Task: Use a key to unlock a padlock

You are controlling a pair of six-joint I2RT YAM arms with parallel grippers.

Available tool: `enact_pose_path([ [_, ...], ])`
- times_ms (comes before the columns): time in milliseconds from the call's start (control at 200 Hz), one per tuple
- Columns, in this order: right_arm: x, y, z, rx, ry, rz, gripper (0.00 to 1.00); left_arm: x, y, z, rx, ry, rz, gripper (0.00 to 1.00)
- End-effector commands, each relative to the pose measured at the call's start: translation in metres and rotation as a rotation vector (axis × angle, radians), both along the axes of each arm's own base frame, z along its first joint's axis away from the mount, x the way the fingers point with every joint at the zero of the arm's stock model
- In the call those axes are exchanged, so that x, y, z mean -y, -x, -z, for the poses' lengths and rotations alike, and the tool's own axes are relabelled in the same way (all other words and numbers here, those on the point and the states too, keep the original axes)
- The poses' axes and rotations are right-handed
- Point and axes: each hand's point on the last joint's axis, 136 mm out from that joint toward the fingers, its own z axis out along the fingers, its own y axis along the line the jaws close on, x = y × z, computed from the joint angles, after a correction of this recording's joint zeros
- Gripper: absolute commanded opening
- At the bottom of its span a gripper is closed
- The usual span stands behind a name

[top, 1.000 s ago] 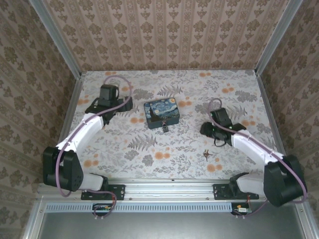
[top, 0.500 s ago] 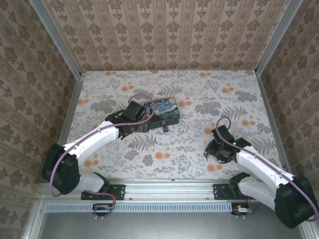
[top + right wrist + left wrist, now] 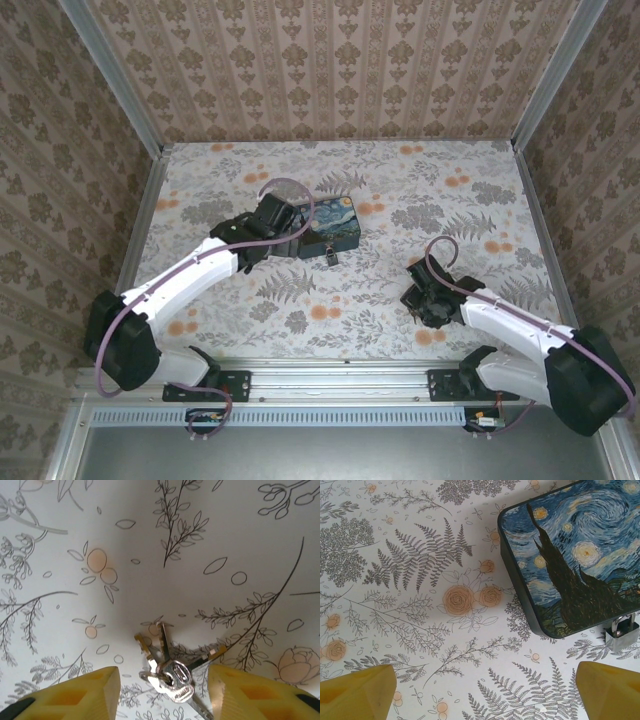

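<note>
Dropping right gripper over key, fingers wide astride it on the table; swinging left gripper, open wider, in near padlock at box edge. Positioned for key grasp next.

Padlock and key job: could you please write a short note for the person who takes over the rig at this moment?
The left gripper is open and empty, hovering beside the painted box.
The right gripper is open, with a finger on either side of the key bunch but not closed on it.
The padlock hangs at the box's edge and its shackle looks closed.
The key bunch lies on the table.
Done: both arms are in place.
Left to do: grasp a key, steady the padlock, insert the key and turn it.
</note>
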Motion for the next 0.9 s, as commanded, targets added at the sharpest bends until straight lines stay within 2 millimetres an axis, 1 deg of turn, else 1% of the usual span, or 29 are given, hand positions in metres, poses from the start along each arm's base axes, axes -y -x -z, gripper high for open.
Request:
enact_pose_path([
  [0,0.006,-0.002,0.009,-0.006,0.030,0.058,0.47,-0.003,-0.003,-0.005,0.004,-0.025,0.009,0.93],
  [135,0.009,0.002,0.015,-0.026,0.041,0.073,0.42,-0.007,-0.002,-0.006,0.006,-0.039,0.012,0.93],
  [305,0.016,0.001,0.012,-0.012,0.065,0.084,0.35,-0.011,-0.001,-0.011,0.016,-0.024,0.011,0.93],
  [470,0.021,-0.003,0.011,-0.009,0.103,0.065,0.21,-0.010,-0.002,-0.013,0.019,-0.019,0.014,0.92],
  [565,0.023,-0.004,0.009,0.003,0.117,0.055,0.20,-0.010,-0.002,-0.013,0.018,-0.021,0.016,0.92],
  [610,0.023,-0.007,0.007,0.018,0.118,0.046,0.19,-0.010,-0.002,-0.013,0.017,-0.021,0.017,0.92],
  [670,0.022,-0.010,0.003,0.041,0.123,0.024,0.15,-0.009,-0.002,-0.012,0.012,-0.018,0.020,0.92],
  [735,0.020,-0.017,-0.004,0.076,0.129,-0.011,0.10,-0.006,-0.001,-0.010,0.000,-0.009,0.029,0.91],
  [790,0.019,-0.023,-0.011,0.102,0.142,-0.038,0.08,-0.003,0.000,-0.008,-0.016,0.000,0.037,0.90],
  [895,0.009,-0.037,-0.026,0.166,0.133,-0.117,0.06,0.004,0.004,-0.006,-0.049,0.025,0.061,0.89],
])
